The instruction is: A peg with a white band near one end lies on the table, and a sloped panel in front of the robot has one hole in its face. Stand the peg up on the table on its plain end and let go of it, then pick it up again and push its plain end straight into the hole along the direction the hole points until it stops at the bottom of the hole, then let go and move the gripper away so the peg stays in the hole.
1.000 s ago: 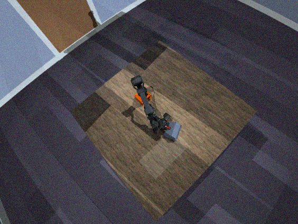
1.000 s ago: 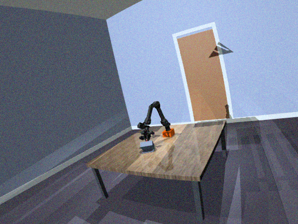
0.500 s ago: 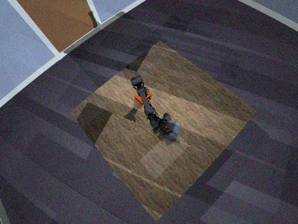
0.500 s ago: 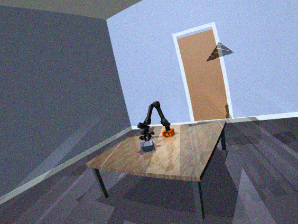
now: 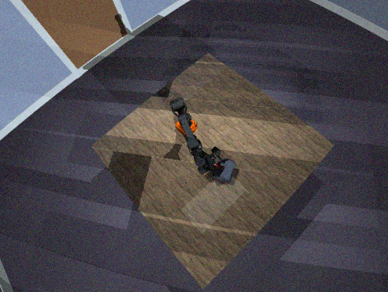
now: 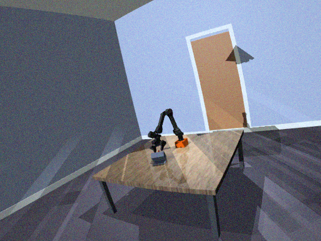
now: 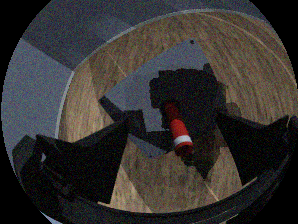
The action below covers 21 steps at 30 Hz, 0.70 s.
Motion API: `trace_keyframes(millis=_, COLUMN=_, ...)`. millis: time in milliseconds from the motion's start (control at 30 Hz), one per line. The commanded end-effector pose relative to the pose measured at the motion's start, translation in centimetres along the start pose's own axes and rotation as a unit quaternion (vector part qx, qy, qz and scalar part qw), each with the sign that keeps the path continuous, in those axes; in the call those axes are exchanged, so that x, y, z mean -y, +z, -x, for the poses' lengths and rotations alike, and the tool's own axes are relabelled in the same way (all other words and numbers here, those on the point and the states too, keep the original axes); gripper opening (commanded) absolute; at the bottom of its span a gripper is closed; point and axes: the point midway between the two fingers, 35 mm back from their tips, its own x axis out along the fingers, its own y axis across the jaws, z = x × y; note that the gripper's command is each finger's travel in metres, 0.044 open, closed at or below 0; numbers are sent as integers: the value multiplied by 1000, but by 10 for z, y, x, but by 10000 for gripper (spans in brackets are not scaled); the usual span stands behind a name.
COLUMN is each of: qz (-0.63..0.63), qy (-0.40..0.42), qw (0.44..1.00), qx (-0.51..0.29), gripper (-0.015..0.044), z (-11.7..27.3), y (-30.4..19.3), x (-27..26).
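The blue-grey sloped panel (image 5: 228,170) (image 6: 158,157) (image 7: 131,92) stands on the table in front of the arm. The red peg (image 7: 176,125) points away from the wrist camera towards the panel's face, with its white-banded end nearest the camera. Its far, plain end runs into the hole area, which lies in dark shadow, so the hole's rim and the depth of the peg are hidden. A bit of red also shows in the top view beside the panel. My gripper (image 6: 158,149) (image 7: 176,119) is open, its fingers wide apart on either side of the peg, with gaps between them and it.
The wooden table (image 5: 282,138) (image 6: 196,170) carries the arm's orange base (image 5: 191,126) (image 6: 181,142), behind the gripper and panel. Dark shadows of the arm and gripper fall over the panel's face. The panel is close in front of the fingers.
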Motion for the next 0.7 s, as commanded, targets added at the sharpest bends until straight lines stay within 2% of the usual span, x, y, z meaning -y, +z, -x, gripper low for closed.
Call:
trace_keyframes(millis=0, qz=3, qy=1, qw=1000, qx=3, gripper=440, z=8, y=2, x=0)
trace_keyframes(millis=667, qz=2, qy=-1, qw=1000, qx=1, gripper=440, z=40, y=4, x=3)
